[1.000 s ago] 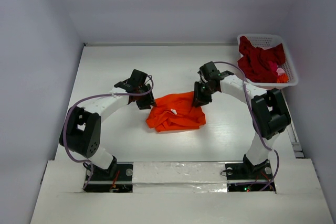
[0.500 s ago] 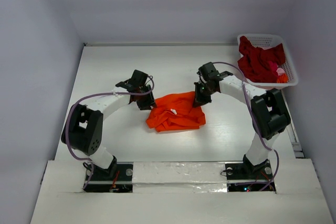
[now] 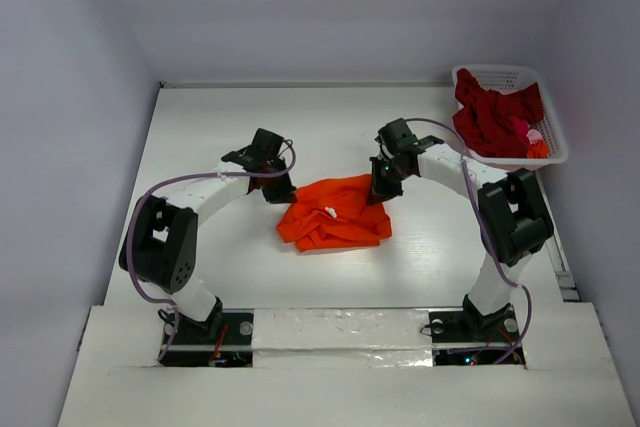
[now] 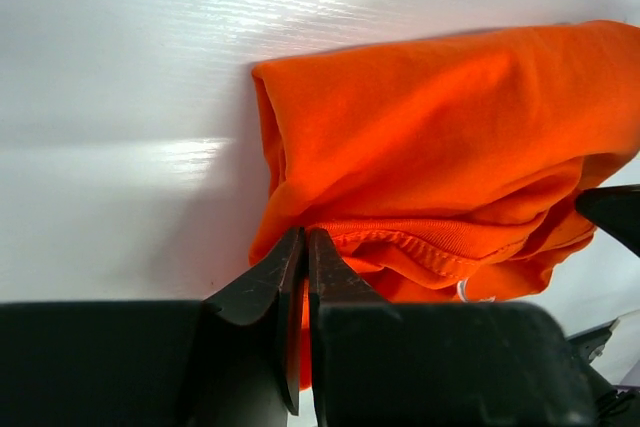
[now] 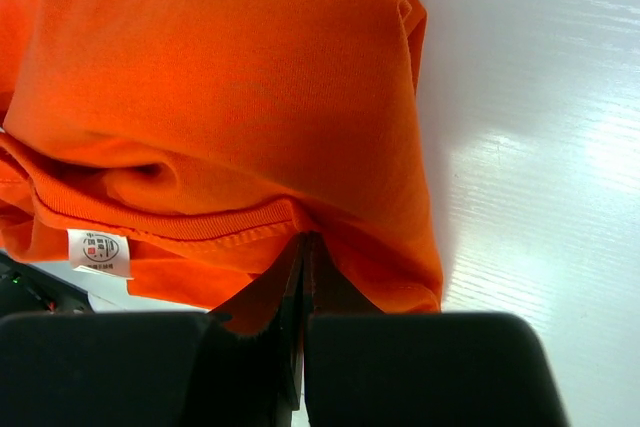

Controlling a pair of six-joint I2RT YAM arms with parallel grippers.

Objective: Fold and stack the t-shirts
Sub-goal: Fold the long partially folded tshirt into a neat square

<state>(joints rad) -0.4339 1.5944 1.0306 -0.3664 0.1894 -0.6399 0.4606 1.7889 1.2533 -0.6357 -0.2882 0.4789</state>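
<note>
Orange t-shirt (image 3: pixel 335 215) sits bunched mid-table (image 3: pixel 200 117), with wide table showing on every side. Left hand (image 4: pixel 305 243) and right hand (image 5: pixel 303 245) each pinch one side of it tight. Dark red t-shirts (image 3: pixel 495 117) fill the far-right basket (image 3: pixel 500 74).

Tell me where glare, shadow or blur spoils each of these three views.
Top view: soft, even light, only faint shadows on the table by the orange shirt. Left wrist view: glare streaks and a bright patch on the table; the left gripper is near-black. Right wrist view: glare on the table at right; the right gripper is dark; the shirt's label shows clearly.
</note>
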